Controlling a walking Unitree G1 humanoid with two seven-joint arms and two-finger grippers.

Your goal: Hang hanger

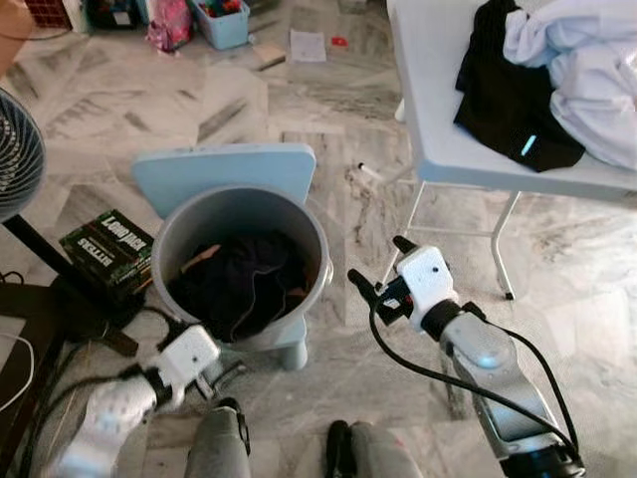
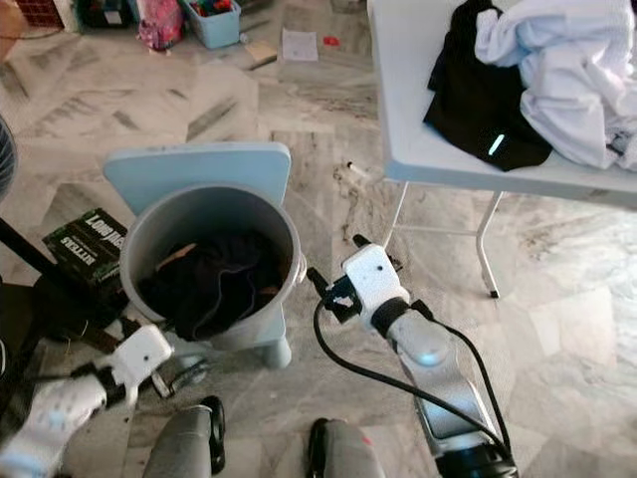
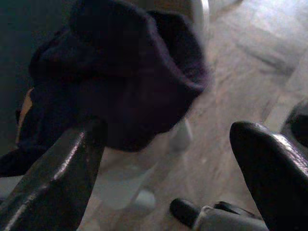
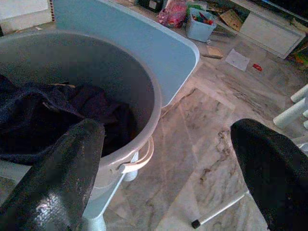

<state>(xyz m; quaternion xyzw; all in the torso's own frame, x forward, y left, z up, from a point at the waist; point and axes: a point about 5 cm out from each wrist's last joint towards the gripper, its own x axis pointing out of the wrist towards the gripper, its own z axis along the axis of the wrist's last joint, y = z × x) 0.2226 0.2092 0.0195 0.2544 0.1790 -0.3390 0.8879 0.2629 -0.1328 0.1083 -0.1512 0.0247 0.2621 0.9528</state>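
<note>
At the left edge of the head view stands a fan (image 1: pixel 14 149), and just below and right of it a dark green box (image 1: pixel 107 249) lies on the marble floor (image 1: pixel 328 149).

In the lower left, the left gripper (image 3: pixel 168 132) hangs low at the near side of the bucket (image 1: pixel 199 214), just below its rim. Its wrist view shows the two fingers (image 3: pixel 57 173) spread wide with nothing between them, pointing at the dark cloth (image 1: pixel 239 284).

The grey bucket sits left of centre on a pale blue chair (image 1: pixel 224 169), whose back panel rises behind it. The dark cloth fills the bottom of the bucket in a heap. A tan, wood-like piece (image 1: pixel 199 257) peeks out at the cloth's left edge against the bucket wall; whether it is the hanger I cannot tell, as most of it is buried.

Right of the bucket, about level with its rim and apart from it, the right gripper (image 1: pixel 379 262) hovers over bare floor. Its fingers (image 4: pixel 62 183) are wide apart and empty, aimed toward the bucket and chair.

In the upper right stands a white folding table (image 1: pixel 428 90). On it lie a black garment (image 1: pixel 503 95) and, touching it further right, a white one (image 1: pixel 587 70).
</note>
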